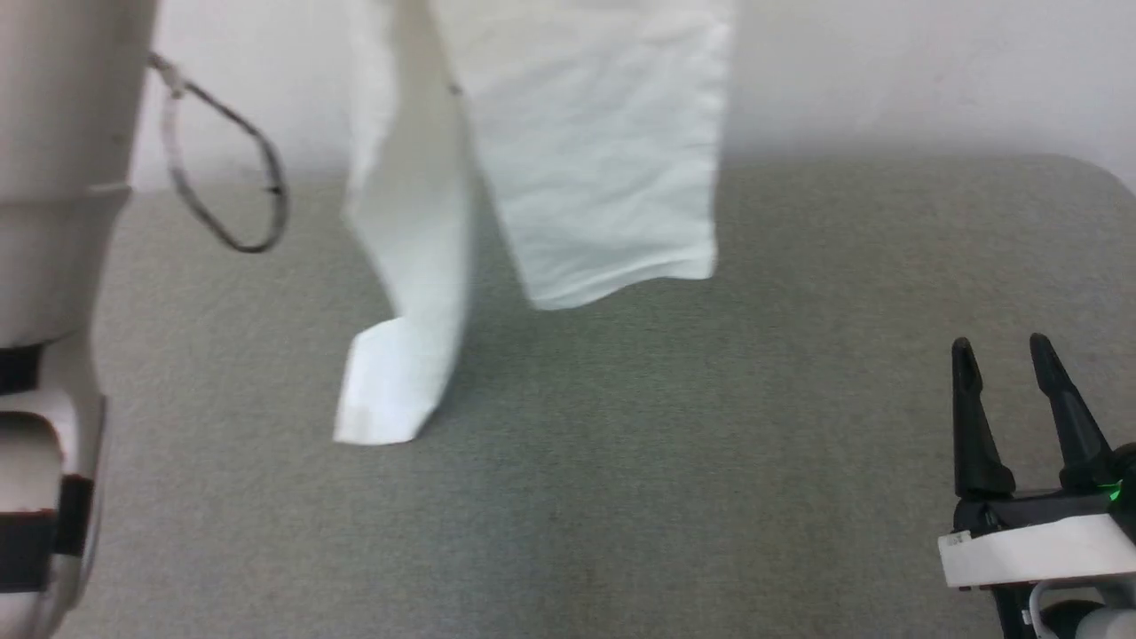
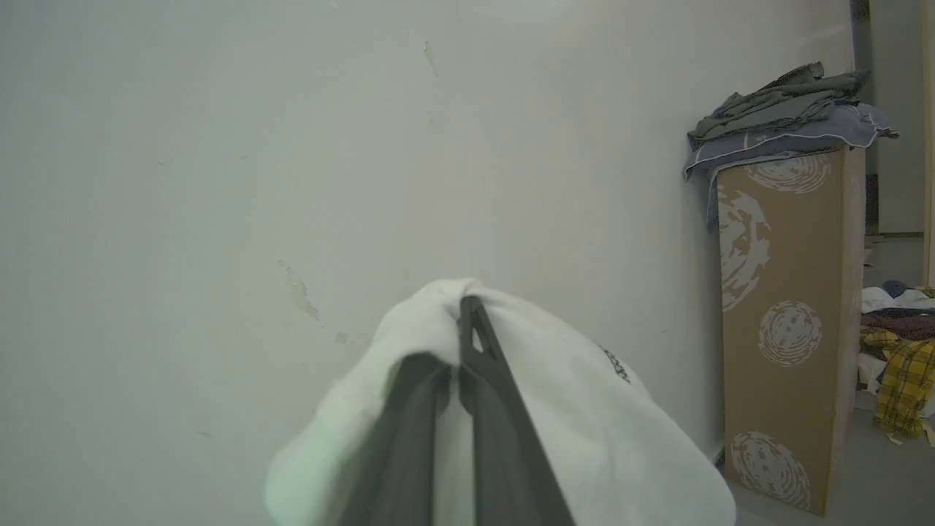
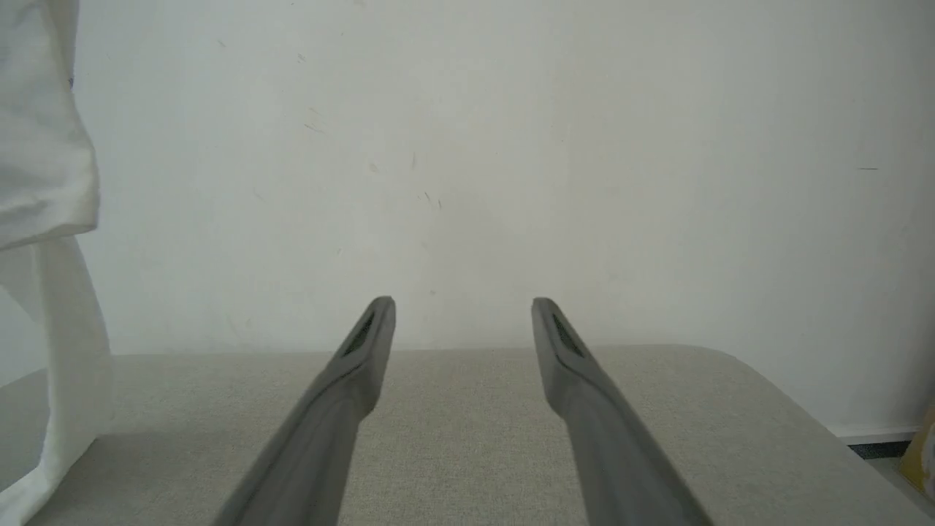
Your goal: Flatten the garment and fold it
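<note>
Aloft, left gripper [image 2: 462,321] clamped on white T-shirt [image 1: 586,160]; shirt hangs over grey table's [image 1: 710,488] far left, lowest tip touching it. Right gripper [image 1: 1003,355] spread, empty, near-right corner, well apart.

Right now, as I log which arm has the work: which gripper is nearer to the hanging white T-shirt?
Left. The left gripper is shut on the T-shirt, holding it up. The right gripper is open, apart from it, low on its right over the table.
</note>
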{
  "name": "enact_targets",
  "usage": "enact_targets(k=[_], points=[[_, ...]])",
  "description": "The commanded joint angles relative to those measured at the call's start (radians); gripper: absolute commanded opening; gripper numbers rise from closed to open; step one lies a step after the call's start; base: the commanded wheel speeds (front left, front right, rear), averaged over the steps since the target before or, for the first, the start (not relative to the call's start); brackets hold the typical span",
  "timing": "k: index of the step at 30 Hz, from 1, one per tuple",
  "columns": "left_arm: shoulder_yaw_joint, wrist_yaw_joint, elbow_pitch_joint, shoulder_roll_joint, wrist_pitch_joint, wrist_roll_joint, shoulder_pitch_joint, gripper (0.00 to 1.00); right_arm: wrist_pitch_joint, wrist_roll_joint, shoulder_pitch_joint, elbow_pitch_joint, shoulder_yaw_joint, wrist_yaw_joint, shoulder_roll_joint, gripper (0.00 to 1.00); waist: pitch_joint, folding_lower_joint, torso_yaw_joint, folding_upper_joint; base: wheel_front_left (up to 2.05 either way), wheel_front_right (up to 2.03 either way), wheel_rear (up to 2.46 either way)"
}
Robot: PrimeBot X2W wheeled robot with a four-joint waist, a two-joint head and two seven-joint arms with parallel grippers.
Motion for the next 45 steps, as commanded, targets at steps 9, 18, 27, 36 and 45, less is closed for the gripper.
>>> enact_targets(k=[9, 18, 27, 36, 45], points=[[-0.101, 0.01, -0.085, -0.061, 0.004, -0.004, 0.162, 0.0, -0.017, 0.009, 0.003, -0.004, -0.034, -0.001, 0.0, 1.0, 0.046, 0.0, -0.09, -0.0001, 0.0, 0.0, 0.0], [-0.18, 0.091, -0.096, -0.127, -0.145, -0.018, 0.554, 0.0, -0.019, 0.012, -0.007, -0.013, -0.044, -0.001, 0.0, 1.0, 0.082, 0.0, -0.092, -0.0001, 0.0, 0.0, 0.0], [-0.278, 0.13, 0.102, -0.186, -0.283, -0.002, 0.855, 0.0, -0.01, 0.009, -0.037, -0.009, -0.025, -0.001, 0.0, 1.0, 0.124, 0.0, -0.083, -0.0001, 0.0, 0.0, 0.0], [-0.234, 0.099, 0.182, -0.212, -0.426, -0.011, 0.841, 1.0, 0.0, -0.002, -0.048, -0.003, -0.025, -0.001, 0.0, 1.0, 0.134, 0.0, -0.057, -0.0001, 0.0, 0.0, 0.0], [-0.108, 0.136, -0.069, -0.1, -0.603, 0.011, 0.881, 1.0, 0.014, -0.008, -0.035, -0.004, -0.024, -0.001, 0.0, 1.0, 0.098, 0.0, -0.035, -0.0001, 0.0, 0.0, 0.0]])
